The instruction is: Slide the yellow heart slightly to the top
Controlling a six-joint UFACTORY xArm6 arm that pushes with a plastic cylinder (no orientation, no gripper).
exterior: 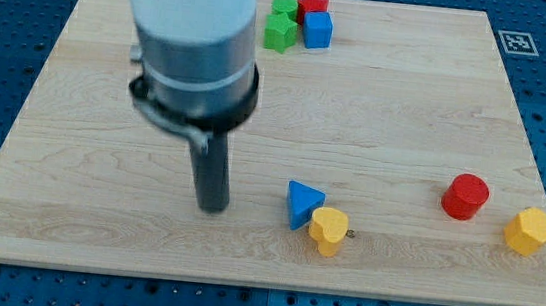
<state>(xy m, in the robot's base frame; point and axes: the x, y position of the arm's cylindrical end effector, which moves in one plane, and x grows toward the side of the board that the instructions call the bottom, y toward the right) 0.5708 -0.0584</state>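
Observation:
The yellow heart (328, 229) lies on the wooden board near the view's bottom, right of centre. A blue triangle (301, 202) touches it on its upper left. My tip (212, 206) rests on the board well to the left of both blocks, apart from them, roughly level with the blue triangle. The arm's thick grey body rises above the rod toward the view's top left.
A red cylinder (466, 197) and a yellow hexagon (530, 231) sit at the view's right. At the top centre, a cluster holds a green block (281, 32), a second green block (285, 8), a red star (313, 5) and a blue cube (317, 30). The board's bottom edge (260, 285) is close below the heart.

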